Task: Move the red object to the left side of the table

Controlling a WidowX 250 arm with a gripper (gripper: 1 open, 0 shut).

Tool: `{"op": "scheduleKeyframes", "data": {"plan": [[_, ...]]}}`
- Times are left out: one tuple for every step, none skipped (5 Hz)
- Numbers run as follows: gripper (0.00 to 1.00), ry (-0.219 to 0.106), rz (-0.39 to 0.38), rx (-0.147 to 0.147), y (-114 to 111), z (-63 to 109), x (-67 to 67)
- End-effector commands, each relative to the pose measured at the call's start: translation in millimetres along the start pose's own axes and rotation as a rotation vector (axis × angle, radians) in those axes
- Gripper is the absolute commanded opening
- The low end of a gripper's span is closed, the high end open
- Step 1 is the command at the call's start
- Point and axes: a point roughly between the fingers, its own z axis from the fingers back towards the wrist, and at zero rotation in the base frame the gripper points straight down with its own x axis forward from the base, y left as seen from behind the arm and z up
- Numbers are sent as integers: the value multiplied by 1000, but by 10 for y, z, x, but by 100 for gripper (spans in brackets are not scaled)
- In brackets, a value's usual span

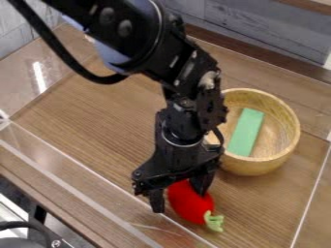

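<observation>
The red object (193,202) lies on the table (91,116) near its front edge, an egg shape with its pale green stem (214,223) pointing to the lower right. My gripper (183,191) comes straight down over it, open, with one finger to the object's left and the other behind its right side. The dark fingers (159,197) straddle the object's upper half. I cannot tell whether they touch it.
A round light wooden bowl (280,155) holding a green rectangular block (246,131) stands just right of the arm. Low clear acrylic walls (77,184) edge the tabletop at the front and left. Bare wood stretches to the left of the gripper.
</observation>
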Motion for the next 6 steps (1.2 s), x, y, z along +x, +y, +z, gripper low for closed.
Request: {"op": "scheduleKeyframes", "data": {"plan": [[100,-4,40,51,83,-59,-104],[100,-15,102,64,73,-52,-125],[100,-30,95,78,81,-7,-69],[100,-41,85,90,86,38,-14],[100,-38,92,99,94,137,36],[100,-19,93,107,102,241,82]]}}
